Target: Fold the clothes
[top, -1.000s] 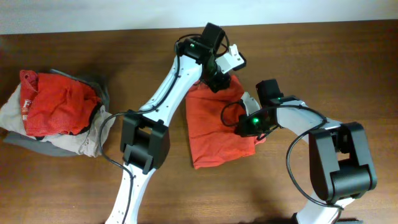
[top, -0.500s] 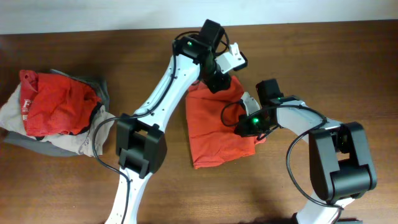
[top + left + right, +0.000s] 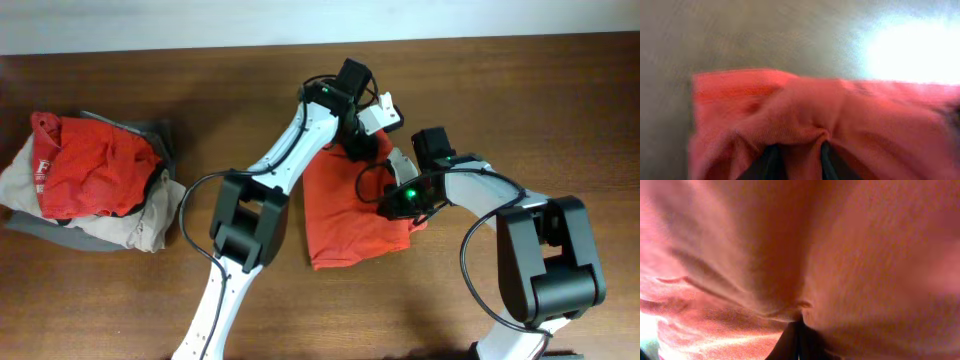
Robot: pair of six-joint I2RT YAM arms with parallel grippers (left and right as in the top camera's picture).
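Note:
The clothes here are an orange-red T-shirt, lying partly folded in the middle of the table with its print hidden. My left gripper is at the shirt's far edge. In the left wrist view, a fold of the shirt lies at its dark, partly open fingers. My right gripper is at the shirt's right edge. Its jaws are pressed together on a bunched pleat of the red cloth, which fills the right wrist view.
At the left end of the table sits a heap of other clothes: a red garment on top of beige and grey ones. Bare wooden table surrounds the shirt. The white wall edge runs along the back.
My left arm has lowered toward the shirt's far edge. The right arm has stayed put, still pinching the right edge.

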